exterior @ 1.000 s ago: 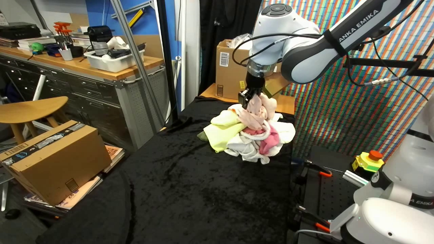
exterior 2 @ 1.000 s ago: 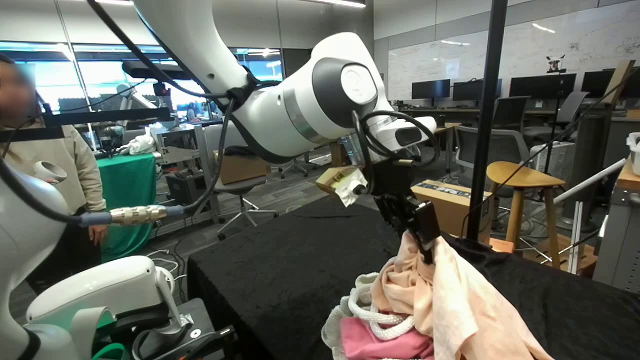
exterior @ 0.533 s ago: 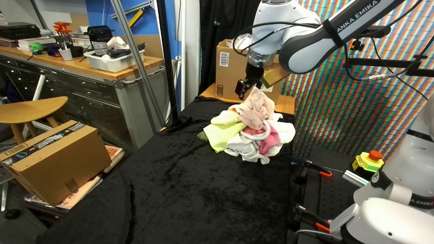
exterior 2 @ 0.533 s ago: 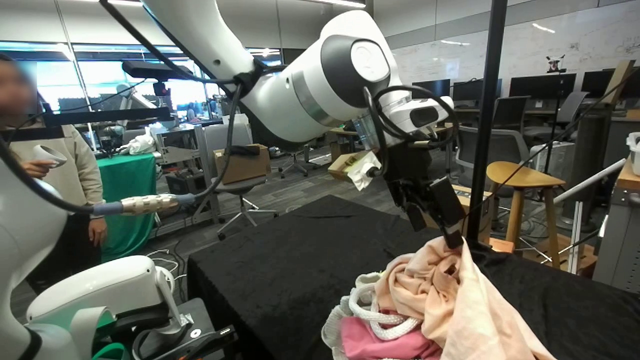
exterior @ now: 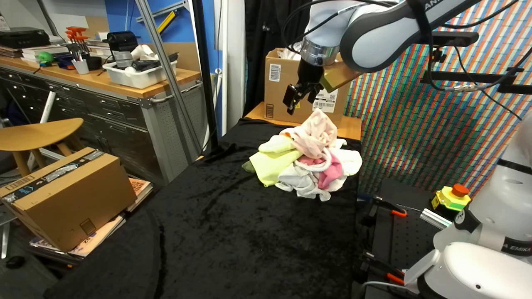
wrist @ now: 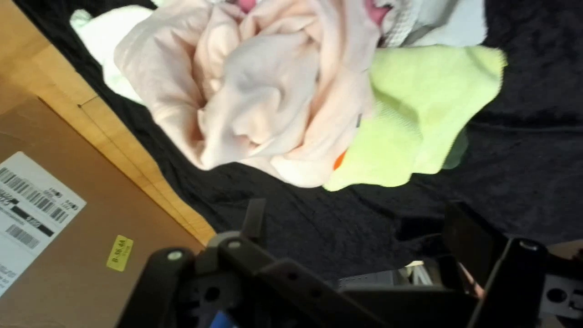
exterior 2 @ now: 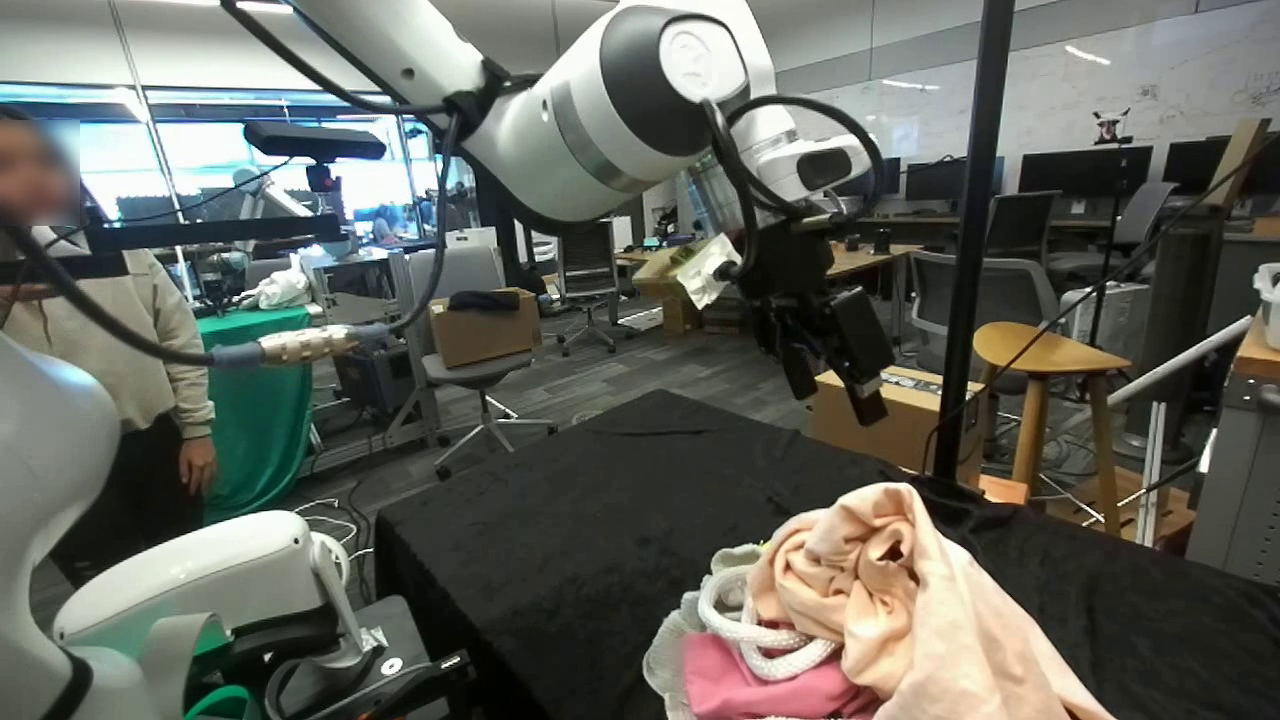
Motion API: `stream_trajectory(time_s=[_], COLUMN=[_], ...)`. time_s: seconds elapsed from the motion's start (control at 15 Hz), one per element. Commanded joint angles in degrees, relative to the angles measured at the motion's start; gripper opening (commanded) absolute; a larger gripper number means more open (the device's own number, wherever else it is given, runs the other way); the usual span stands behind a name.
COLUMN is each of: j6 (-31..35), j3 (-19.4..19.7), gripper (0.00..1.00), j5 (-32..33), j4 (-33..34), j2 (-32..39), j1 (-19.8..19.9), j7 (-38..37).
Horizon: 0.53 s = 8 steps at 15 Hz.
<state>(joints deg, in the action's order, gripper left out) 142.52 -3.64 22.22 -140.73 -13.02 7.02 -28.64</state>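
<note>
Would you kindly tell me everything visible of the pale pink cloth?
The pale pink cloth looks soft and matte, bunched into swirling folds with a raised hump. It lies atop the pile, one side draping down in an exterior view, and seems to touch the lime-green cloth, darker pink cloth and white rope. A small orange patch shows at its edge in the wrist view. The open gripper hangs higher, clear of it.

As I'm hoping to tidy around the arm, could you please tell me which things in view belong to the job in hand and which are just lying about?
Apparently part of the job:
open, empty gripper
peach cloth, nearest the gripper
yellow-green cloth
dark pink fabric

Apparently just lying about:
taped cardboard box
wooden stool
white bin
</note>
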Motion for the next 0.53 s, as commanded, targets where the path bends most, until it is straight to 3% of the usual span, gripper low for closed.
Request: stream_trajectory(time_s=[0.0, 0.2, 0.47], j6=[-6.8, -16.5, -26.5], j3=[1.5, 1.5, 0.5], gripper=[1.0, 1.0, 1.0], j5=[-14.1, -21.4, -23.3], j4=[-2.2, -2.3, -2.2], j2=[-9.2, -17.4, -27.0], j1=[-5.6, -8.6, -9.8], j7=[13.6, 19.9, 21.0])
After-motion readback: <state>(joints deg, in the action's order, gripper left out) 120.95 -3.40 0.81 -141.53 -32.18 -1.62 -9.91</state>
